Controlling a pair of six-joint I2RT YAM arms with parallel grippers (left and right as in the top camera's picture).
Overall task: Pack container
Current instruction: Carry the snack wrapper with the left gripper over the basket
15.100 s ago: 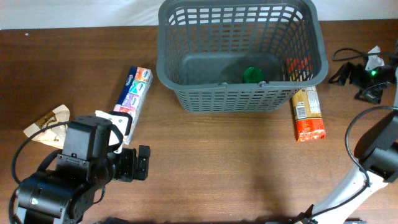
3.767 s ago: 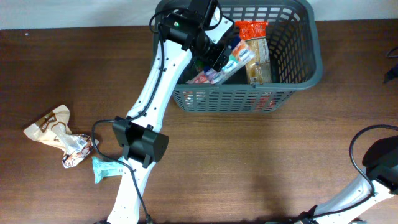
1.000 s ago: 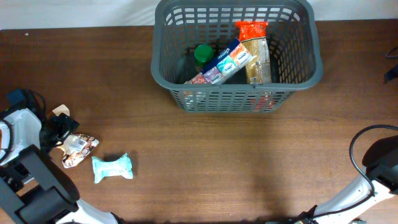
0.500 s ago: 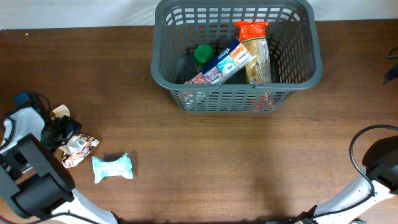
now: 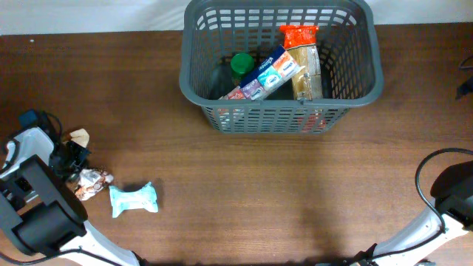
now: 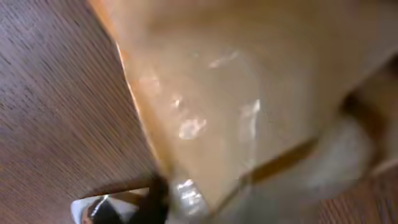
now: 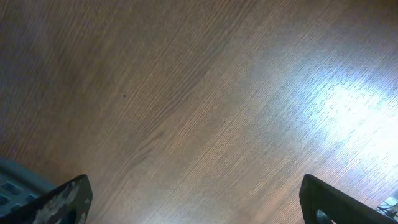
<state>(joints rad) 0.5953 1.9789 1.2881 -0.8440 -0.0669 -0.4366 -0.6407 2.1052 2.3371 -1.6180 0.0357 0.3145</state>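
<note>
Overhead, the left fingers (image 5: 72, 157) sat right at a tan packet (image 5: 78, 137) on the counter (image 5: 259, 192); they were closing on it. The right fingers (image 7: 65, 199) stood spread.

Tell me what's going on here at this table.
A two-armed robot is packing a grey basket. Inside it are a green-lidded item, a blue packet and an orange packet. The left claw is at far left by a tan packet, which fills its wrist camera; the claw is closing on it. A teal packet lies nearby. The right claw hangs open over the table.
</note>
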